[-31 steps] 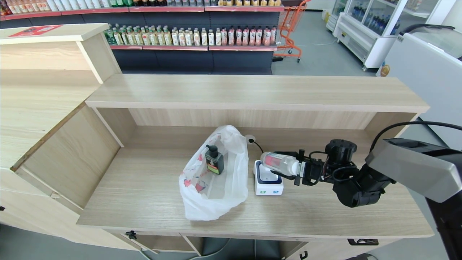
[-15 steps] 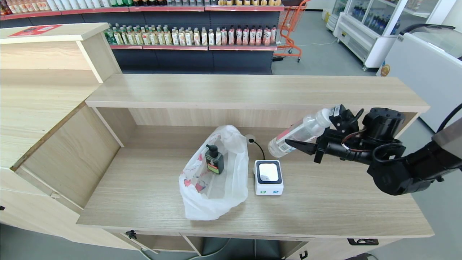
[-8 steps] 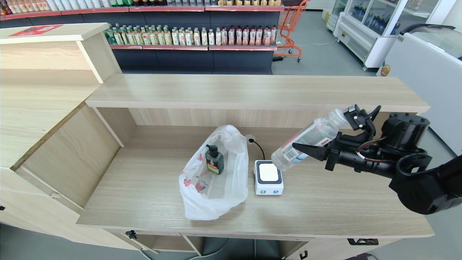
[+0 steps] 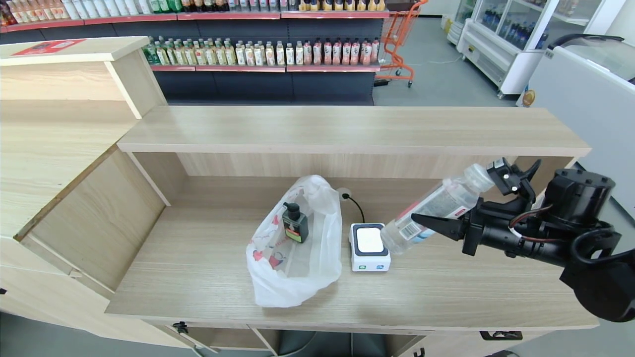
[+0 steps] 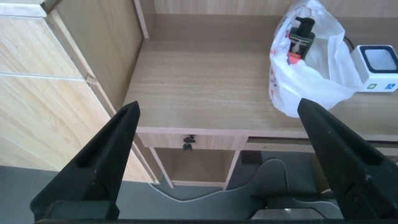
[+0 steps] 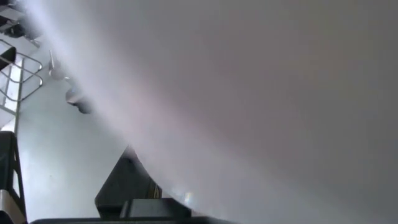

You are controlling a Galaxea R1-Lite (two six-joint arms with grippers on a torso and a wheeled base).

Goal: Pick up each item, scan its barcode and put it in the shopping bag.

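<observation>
Head view. Pinches a clear plastic bottle with a red-and-white label (image 4: 436,202) between the fingers of the right gripper (image 4: 454,206), out over the right half of the pale wooden counter (image 4: 446,292). Holds it tilted, cap up toward the counter's back wall, base down just beside the right edge of the small white box scanner with the lit top (image 4: 369,241); cannot tell whether base and scanner touch. Shows a barcode on the label near the base, turned toward the camera. Finds the white translucent plastic shopping bag with red print (image 4: 270,282) just left of the scanner, mouth open, with a dark pump bottle with a black head (image 4: 294,225) upright inside. Traces a thin black cable (image 4: 355,206) from the scanner back to a round hole in the counter. Takes in, beyond the counter, red-edged store shelves of drink bottles (image 4: 258,52) and an orange trolley (image 4: 404,34).

Left wrist view. Holds the left gripper (image 5: 219,109) spread wide and empty, off the counter's near edge, well apart from the bag, the pump bottle and the scanner.

Right wrist view. Gives a pale, blurred surface close against the lens, too vague to name, beside a dark finger (image 6: 127,190) of that arm's own gripper.
</observation>
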